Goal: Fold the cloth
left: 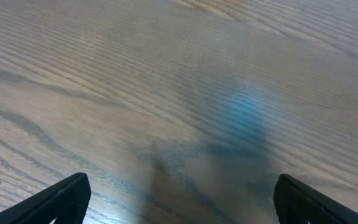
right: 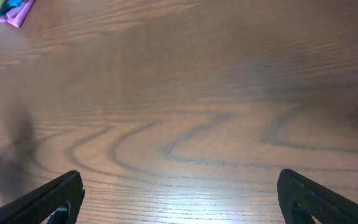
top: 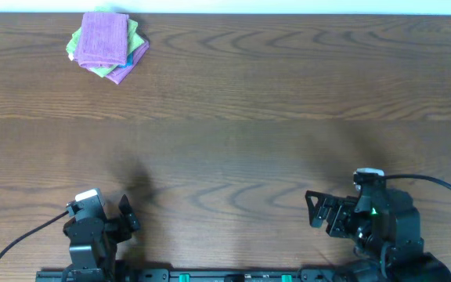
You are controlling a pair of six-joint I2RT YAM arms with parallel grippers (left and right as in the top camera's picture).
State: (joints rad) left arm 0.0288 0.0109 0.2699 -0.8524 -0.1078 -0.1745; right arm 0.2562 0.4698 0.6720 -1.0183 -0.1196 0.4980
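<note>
A stack of folded cloths (top: 106, 43), purple on top with green and blue beneath, lies at the far left corner of the wooden table. A corner of it shows at the top left of the right wrist view (right: 5, 9). My left gripper (top: 128, 215) is open and empty near the front edge on the left; its view (left: 179, 199) shows only bare wood between the fingers. My right gripper (top: 317, 210) is open and empty near the front edge on the right, with bare wood between its fingers (right: 179, 196). Both grippers are far from the cloths.
The wooden table (top: 233, 117) fills the view, with a white wall strip along its far edge. A black cable (top: 437, 184) runs from the right arm to the right edge. The arm bases sit on a rail at the front edge.
</note>
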